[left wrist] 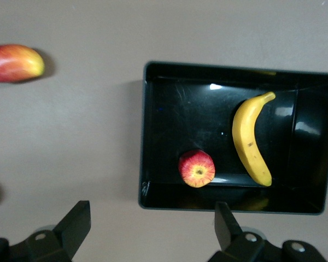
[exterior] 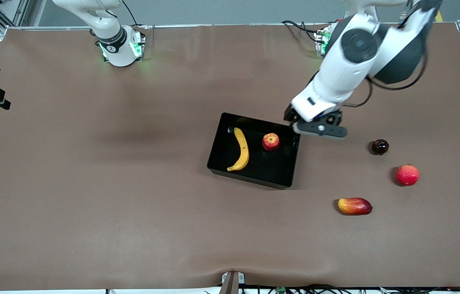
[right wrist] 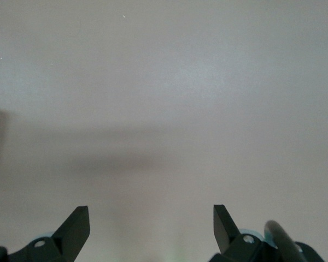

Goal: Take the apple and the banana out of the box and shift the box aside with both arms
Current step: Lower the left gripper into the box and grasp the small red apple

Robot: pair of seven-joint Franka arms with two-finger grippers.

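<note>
Apple [left wrist: 197, 168] in box [left wrist: 153, 136], beside banana [left wrist: 250, 139], just ahead of left claw [left wrist: 153, 225], which hangs spread and empty; centre over apple, descend straight. Right claw [right wrist: 151, 226] spread, waiting above bare surface [right wrist: 164, 82].

Glossy black box [exterior: 217, 152] containing a yellow banana [exterior: 241, 149] and a red, yellow-streaked apple [exterior: 270, 141]; brown table [exterior: 91, 183].

hidden: box [exterior: 254, 173] corner under left arm | cut off: right arm at front view's top edge
</note>
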